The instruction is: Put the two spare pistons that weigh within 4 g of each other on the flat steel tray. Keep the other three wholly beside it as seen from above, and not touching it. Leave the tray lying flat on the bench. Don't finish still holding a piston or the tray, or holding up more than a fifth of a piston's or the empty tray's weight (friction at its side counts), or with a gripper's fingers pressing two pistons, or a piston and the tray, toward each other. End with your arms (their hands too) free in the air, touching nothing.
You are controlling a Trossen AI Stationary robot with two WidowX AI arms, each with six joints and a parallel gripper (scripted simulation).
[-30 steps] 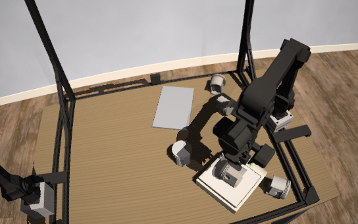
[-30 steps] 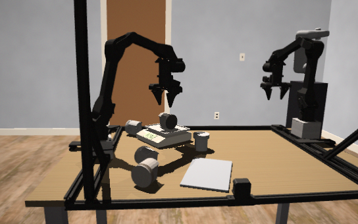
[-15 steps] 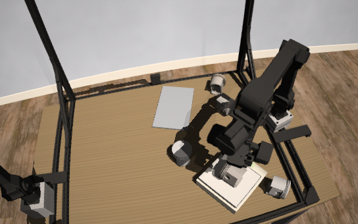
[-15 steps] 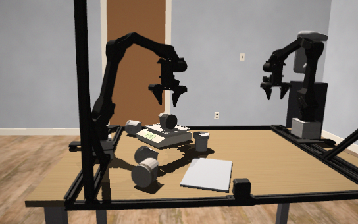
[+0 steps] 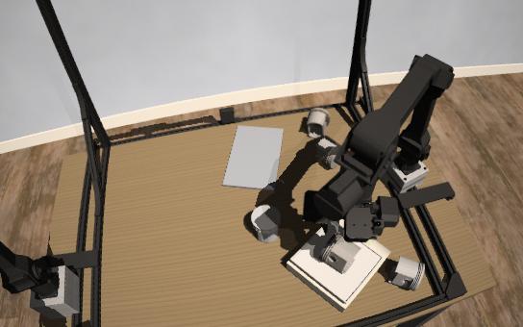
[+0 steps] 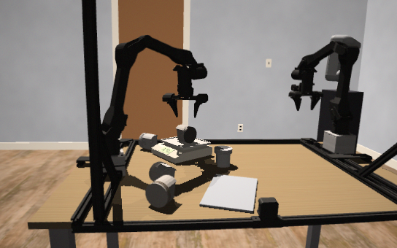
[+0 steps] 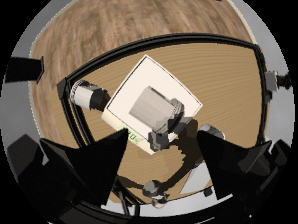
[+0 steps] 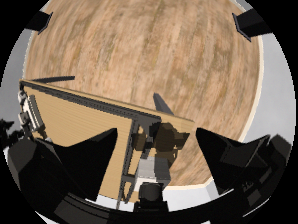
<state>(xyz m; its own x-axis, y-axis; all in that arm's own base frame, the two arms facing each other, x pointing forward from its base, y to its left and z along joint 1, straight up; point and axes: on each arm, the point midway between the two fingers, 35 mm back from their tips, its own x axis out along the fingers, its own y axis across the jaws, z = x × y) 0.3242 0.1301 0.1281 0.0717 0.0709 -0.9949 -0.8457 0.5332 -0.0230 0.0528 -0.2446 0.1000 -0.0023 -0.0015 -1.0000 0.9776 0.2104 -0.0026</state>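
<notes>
- The scale (image 5: 358,289) (image 6: 182,155) (image 7: 145,75) is standing on the surface (image 5: 183,216) (image 6: 292,175) (image 7: 220,70) (image 8: 75,125); its display is partly covered in the left wrist view, so the full reading cannot be told.
- The first piston (image 5: 340,255) (image 6: 187,134) (image 7: 152,109) is lying on its side on top of the scale.
- The second piston (image 5: 408,273) (image 6: 147,141) (image 7: 87,96) is lying on its side just beside the scale.
- The third piston (image 5: 265,223) (image 6: 222,157) (image 7: 212,131) is standing upright near the scale.
- The fourth piston (image 5: 328,152) (image 6: 160,171) (image 7: 151,188) and the fifth piston (image 5: 317,122) (image 6: 160,193) (image 7: 159,202) are lying on their sides, apart from the scale, the fifth being farther from it.
- The steel tray (image 5: 255,156) (image 6: 231,193) (image 7: 196,180) is lying flat, well apart from the scale and bearing none of the five pistons.
- The left end effector (image 5: 356,222) (image 6: 186,117) (image 7: 164,133) is hovering above the scale and the first piston, released, its fingers pointing down, touching neither.
- The right end effector (image 6: 305,109) (image 8: 158,132) is hanging in the air well apart from the scale, released and spread wide, holding nothing.
</notes>
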